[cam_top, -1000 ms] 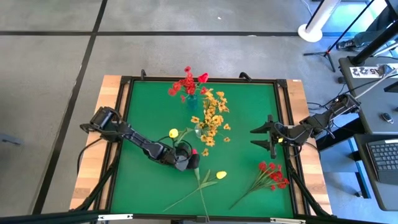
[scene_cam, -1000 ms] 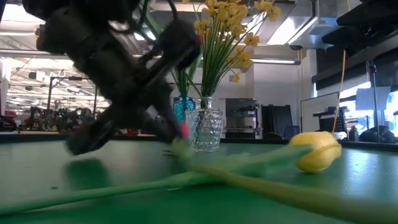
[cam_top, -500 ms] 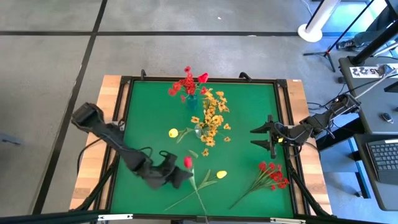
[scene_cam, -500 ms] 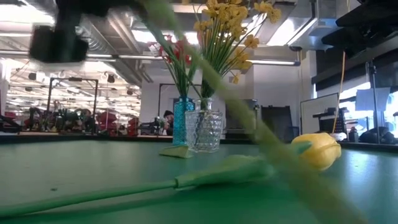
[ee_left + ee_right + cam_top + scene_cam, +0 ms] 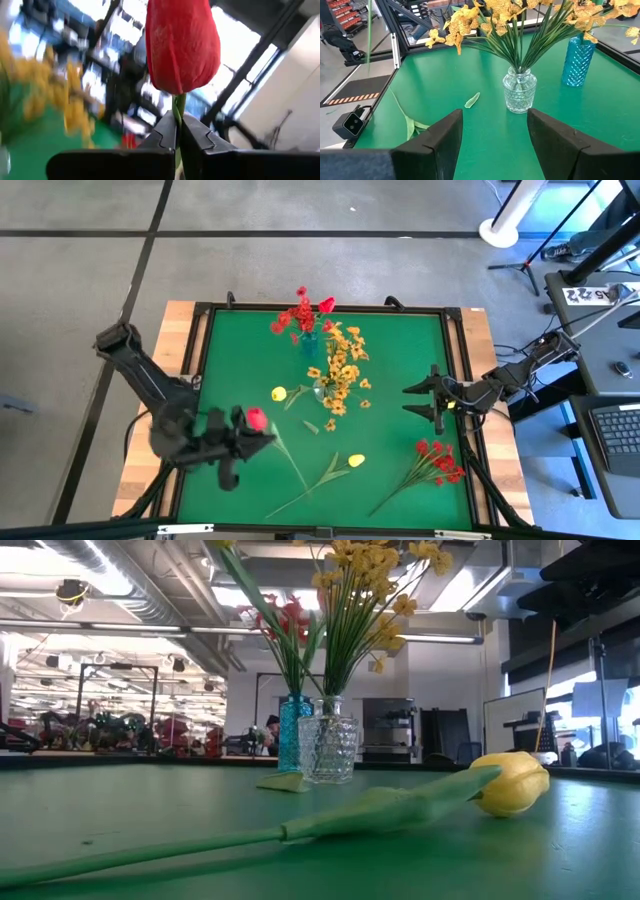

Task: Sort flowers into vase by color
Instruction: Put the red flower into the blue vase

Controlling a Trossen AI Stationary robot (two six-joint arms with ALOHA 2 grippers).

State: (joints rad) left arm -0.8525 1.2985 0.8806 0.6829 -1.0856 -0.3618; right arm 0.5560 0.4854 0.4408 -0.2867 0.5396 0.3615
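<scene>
Gripping red bud [image 5: 183, 45] (no writing)

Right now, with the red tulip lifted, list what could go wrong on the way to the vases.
1. The left end effector pinches the red tulip right under the bloom, so its long stem trails and could drag the yellow tulip.
2. The blue vase stands close to the clear vase; that trailing stem may catch the yellow sprays and tip one.

My overhead camera looks straight down on the table [image 5: 400, 380]; low and right wrist cameras both face the vases [image 5: 327, 747].
</scene>
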